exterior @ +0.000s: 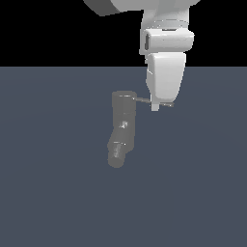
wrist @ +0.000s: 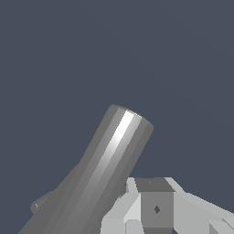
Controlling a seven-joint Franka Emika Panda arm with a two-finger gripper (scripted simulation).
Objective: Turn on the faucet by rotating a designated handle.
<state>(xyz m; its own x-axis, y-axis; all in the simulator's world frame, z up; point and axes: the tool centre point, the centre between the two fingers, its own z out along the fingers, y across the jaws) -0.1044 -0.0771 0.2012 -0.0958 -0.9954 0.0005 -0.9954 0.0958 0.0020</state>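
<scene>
A: Item one, nearest?
B: Faucet, upright on the desk, spout bent low.
A: Next?
B: Handle, thin rod running sideways toward the exterior view's right.
A: Gripper?
B: At the rod's outer end; finger spread cannot be told.

Worktop: flat, uniform slate blue-grey surface, matte, no markings or seams visible, filling the lower part of the exterior view up to a straight horizon line. Above that line, a plain black backdrop spans the frame's width. In the wrist view the same blue-grey surface fills the background, evenly lit and featureless.
</scene>
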